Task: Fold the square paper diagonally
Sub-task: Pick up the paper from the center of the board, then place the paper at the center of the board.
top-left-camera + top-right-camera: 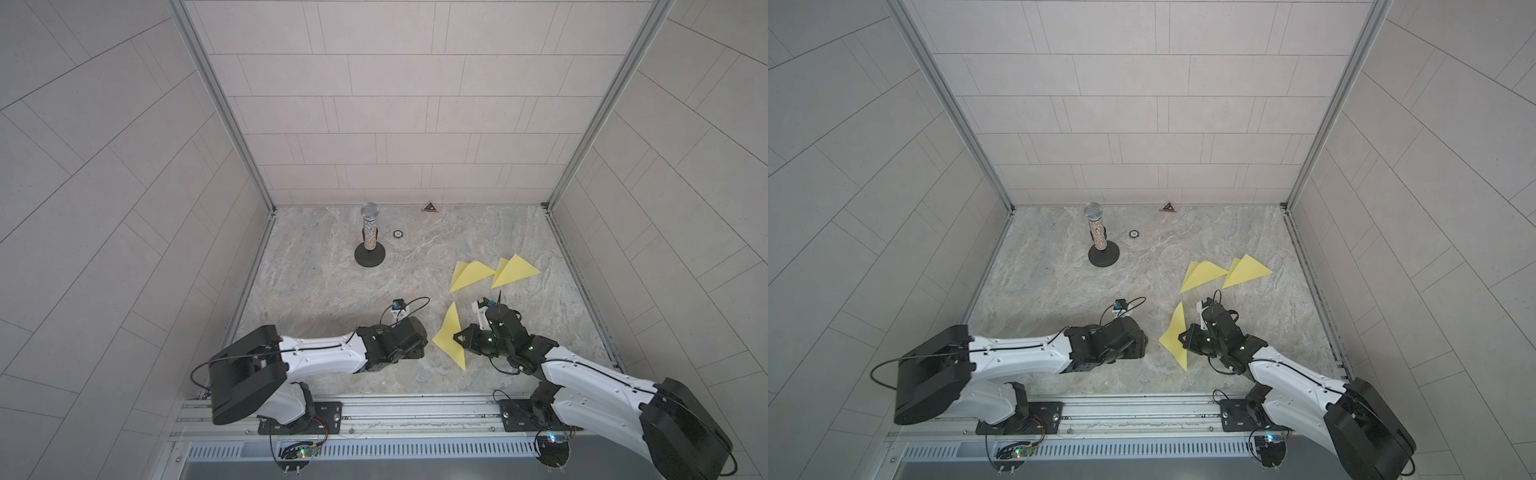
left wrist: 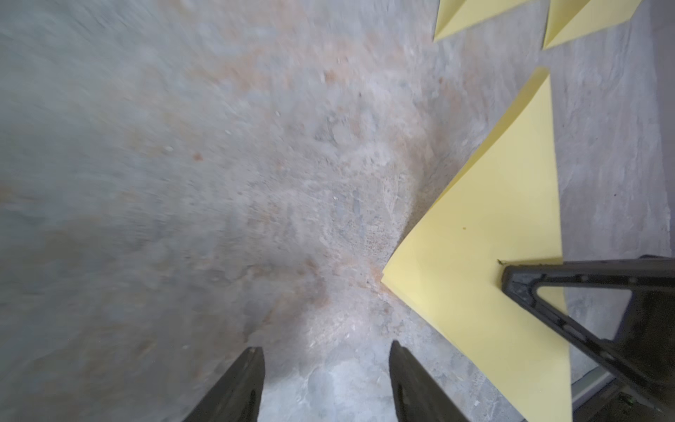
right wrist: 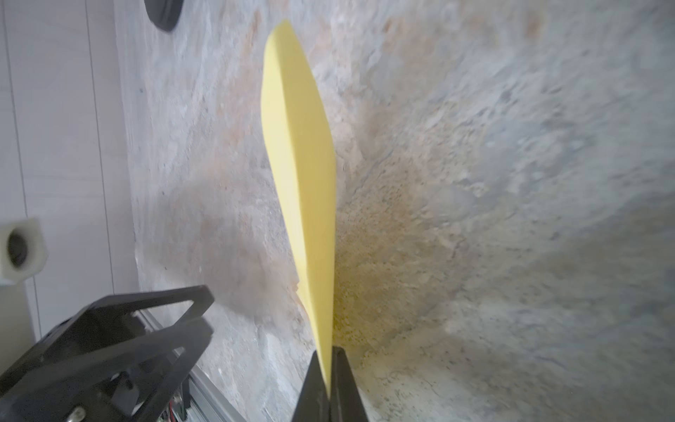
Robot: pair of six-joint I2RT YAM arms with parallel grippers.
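Two grippers of mine sit low over the near half of the marble table [image 1: 324,291], just past the metal rail [image 1: 395,409] that carries my arm bases. My right gripper [image 3: 330,352] is pressed together on the yellow paper [image 3: 299,146], pinching it by one edge. In the right wrist view the sheet runs away from the fingertips almost edge-on, bowed, with a shadow beside it. In both top views the paper shows as a folded triangle between my two wrists, one corner pointing at my left arm. I cannot tell whether its far tip rests on the table.

My left gripper [image 2: 325,349] stands just beside that corner without touching it. Its jaws are spread, with bare table showing between them.

Farther out, toward my right side, a folded yellow triangle [image 1: 471,275] and a second folded triangle [image 1: 515,271] lie flat side by side, so close that I cannot tell whether they touch.

Beyond those, toward my left, a microphone [image 1: 369,226] stands upright on a round black base, with a small round disc [image 1: 397,234] near it. A red triangular marker [image 1: 429,207] sits against the back wall.
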